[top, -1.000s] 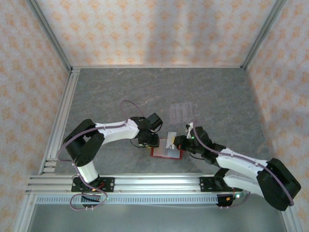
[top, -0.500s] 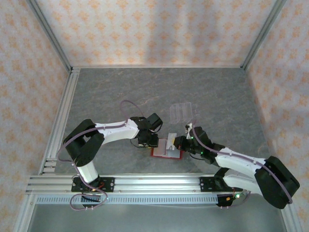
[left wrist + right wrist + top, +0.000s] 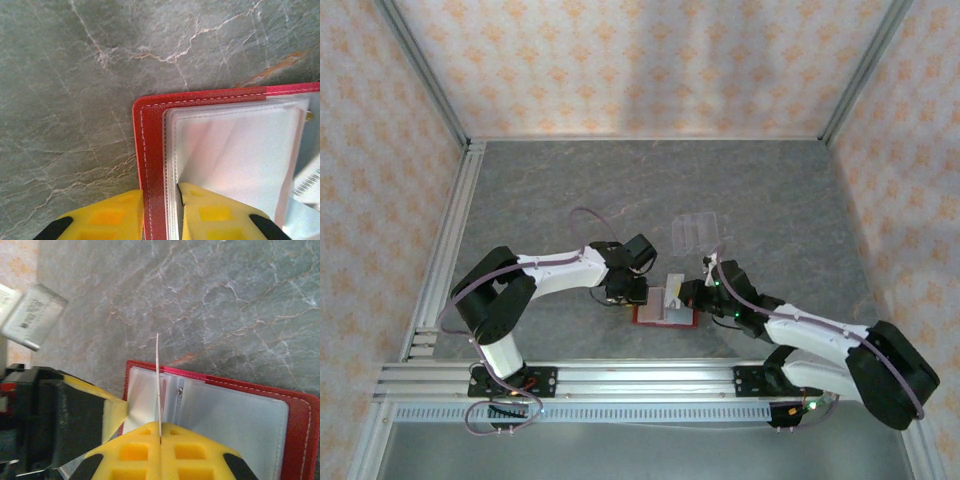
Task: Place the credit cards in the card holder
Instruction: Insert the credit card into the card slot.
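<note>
- Two grippers of mine meet over the card holder (image 3: pixel 665 318), which lies open on the grey marbled table (image 3: pixel 540 200), low and just right of centre in the top view.
- My left gripper (image 3: pixel 642 296) reaches in from the left of that frame and is clamped on the holder's left edge.
- At the bottom of the left wrist view, my yellow fingers (image 3: pixel 107 220) sit on either side of the red stitched cover and pinch it between them.
- Pale clear sleeves (image 3: pixel 235 150) spread to the right of that cover, filling the right half of the frame.
- My right gripper (image 3: pixel 160 440) is clenched on one credit card (image 3: pixel 158 380).
- That card shows edge-on, as a thin pale line rising straight up from between my yellow pads at the bottom centre of the right wrist view.
- Its far edge stands past the top edge of the open holder, over the bare table. I cannot tell whether the card touches a sleeve.
- Above and to the right of the holder in the top view, a clear slotted rack (image 3: pixel 698 232) stands apart from it.
</note>
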